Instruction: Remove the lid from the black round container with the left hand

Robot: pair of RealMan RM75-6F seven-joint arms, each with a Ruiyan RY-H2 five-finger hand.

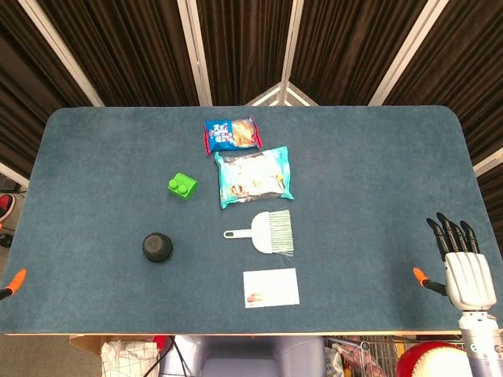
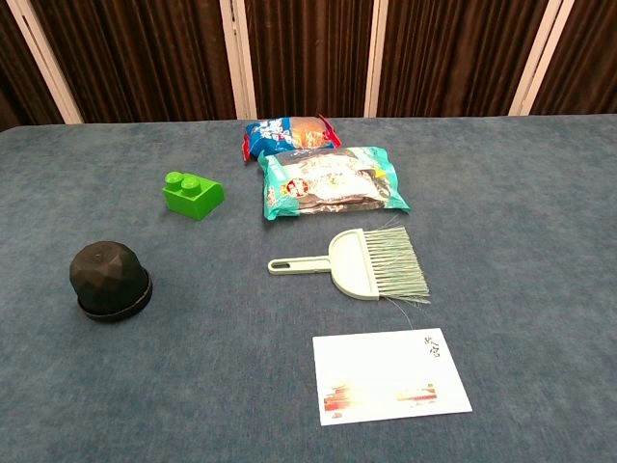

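The black round container [image 1: 158, 247] stands on the blue table's front left part, with its faceted domed lid [image 2: 110, 272] sitting on the base. Nothing touches it. Of my left hand, only an orange-tipped bit [image 1: 12, 283] pokes in at the left edge of the head view, well left of the container. The rest of that hand is out of frame. My right hand [image 1: 464, 267] hovers at the table's front right edge, fingers straight and spread, holding nothing. The chest view shows neither hand.
A green brick [image 1: 182, 186] lies behind the container. Two snack bags [image 1: 232, 134] [image 1: 255, 176] lie at the middle back. A small white brush [image 1: 267, 231] and a white card [image 1: 271, 287] lie in the front middle of the table [image 1: 377, 173].
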